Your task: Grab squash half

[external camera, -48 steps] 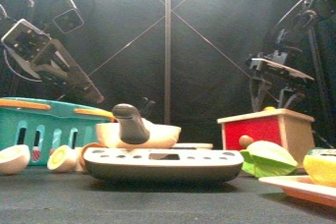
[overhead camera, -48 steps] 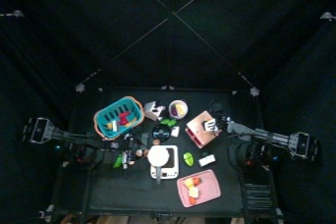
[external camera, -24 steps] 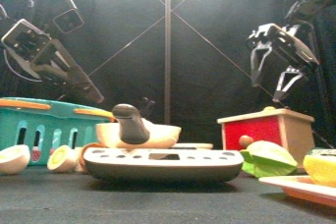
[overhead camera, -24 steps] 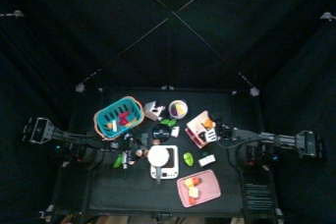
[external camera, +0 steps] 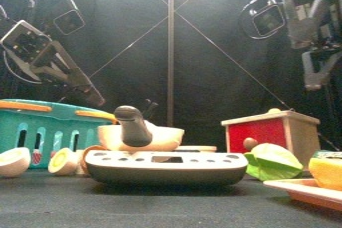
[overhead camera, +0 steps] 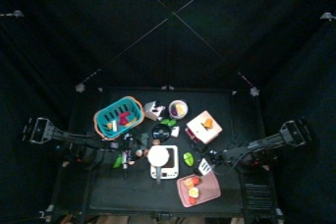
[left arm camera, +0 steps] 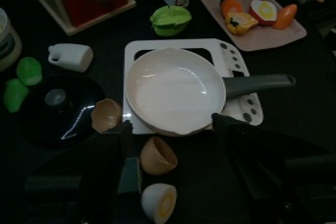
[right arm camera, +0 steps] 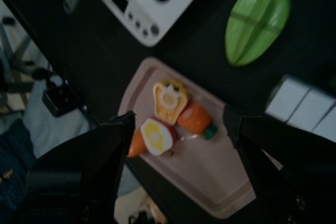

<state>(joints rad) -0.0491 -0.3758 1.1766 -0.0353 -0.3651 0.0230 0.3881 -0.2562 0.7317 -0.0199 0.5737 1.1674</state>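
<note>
The squash half (right arm camera: 168, 100), pale yellow with an orange centre, lies on the pink tray (right arm camera: 230, 184) beside a round yellow piece (right arm camera: 155, 138) and an orange piece (right arm camera: 197, 122). My right gripper (right arm camera: 184, 120) hangs above that tray, open, with nothing between its jaws. In the top view the right gripper (overhead camera: 211, 166) sits just behind the tray (overhead camera: 186, 197), at the table's front right. From the front the right gripper (external camera: 313, 42) is high up. My left gripper (left arm camera: 184, 141) rests open at the table's left, held to the left of the pan (left arm camera: 171, 85).
A white scale (overhead camera: 163, 160) carrying a pan stands mid-table. A green piece (overhead camera: 190, 158) lies beside it. The orange-topped block (overhead camera: 203, 126) stands behind, and a teal basket (overhead camera: 116, 117) at back left. Small cups and halves (external camera: 63, 160) lie front left.
The right arm has swung from over the orange-topped block toward the table's front, so its gripper is now above the pink tray. The left arm has not moved.
</note>
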